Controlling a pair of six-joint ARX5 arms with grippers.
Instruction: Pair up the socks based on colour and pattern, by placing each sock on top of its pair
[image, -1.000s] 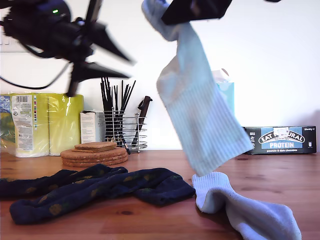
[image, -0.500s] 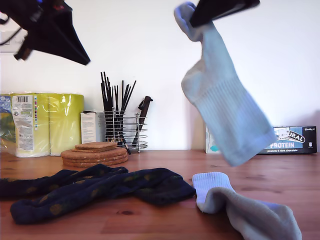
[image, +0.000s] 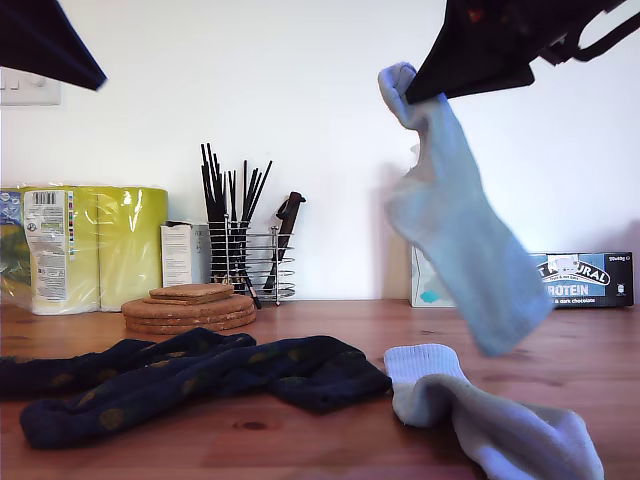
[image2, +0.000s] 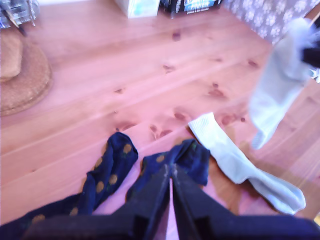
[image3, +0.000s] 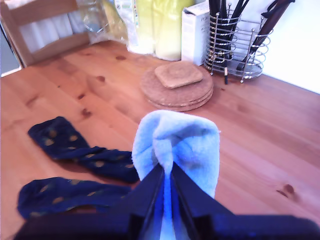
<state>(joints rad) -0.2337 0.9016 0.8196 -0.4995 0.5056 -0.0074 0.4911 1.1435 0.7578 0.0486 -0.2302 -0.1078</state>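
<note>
Knotty pine boards make up the table (image: 300, 440), backed by a plain white wall. My second gripper (image3: 167, 175), jaws pinched tight on soft terry fabric, holds one light blue sock (image: 455, 215) in the air; it dangles limp above its ribbed-cuff partner (image: 490, 415) lying crumpled at the exterior view's lower right. Two navy dotted socks (image: 190, 380) sprawl just beside that one. My first gripper (image2: 170, 175) hangs above them, jaws closed on nothing. Round cork mats (image: 190, 308) stack near a wire utensil holder (image: 245, 255).

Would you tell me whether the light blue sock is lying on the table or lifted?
Lifted: my second gripper pinches the light blue sock, which hangs clear of the table.
</note>
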